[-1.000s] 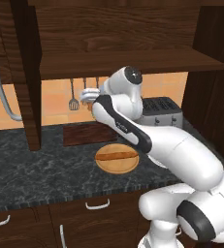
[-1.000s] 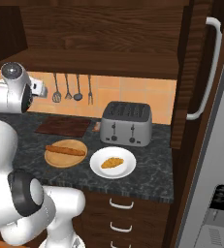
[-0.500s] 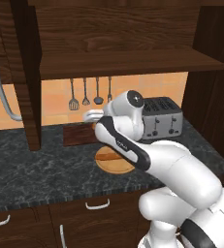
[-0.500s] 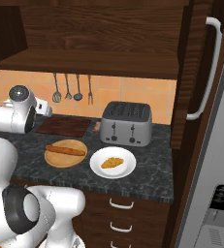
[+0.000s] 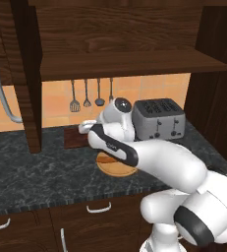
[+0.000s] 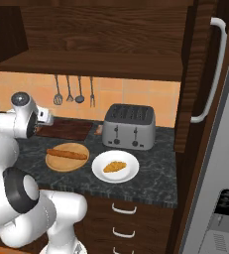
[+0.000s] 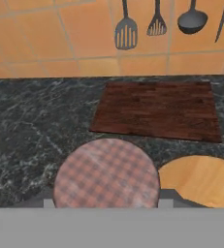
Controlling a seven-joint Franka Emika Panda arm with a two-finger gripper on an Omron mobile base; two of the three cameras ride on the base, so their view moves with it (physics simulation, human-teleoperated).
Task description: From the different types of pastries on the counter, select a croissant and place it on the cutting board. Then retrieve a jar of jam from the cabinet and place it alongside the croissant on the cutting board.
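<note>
Clamped tight with the gripper [image 7: 106, 203] on the jar of jam [image 7: 106, 174], down at 6 o'clock in the hand view, over the dark speckled counter [image 7: 31, 126]. Round lid with pink checks, like cloth. Probably glass below: hard, smooth, slippery, a bit heavy, easy to break if dropped. Best held round the sides under the lid and set down softly. Flat brown cutting board [image 7: 157, 110] with wood lines at 1 o'clock, bare. Round pale board [image 7: 200, 179] at 4 o'clock. Small golden croissant [image 6: 115, 166], likely soft and light, on the white plate [image 6: 133, 171], at 6 o'clock from the grey toaster [image 6: 128, 126].
</note>
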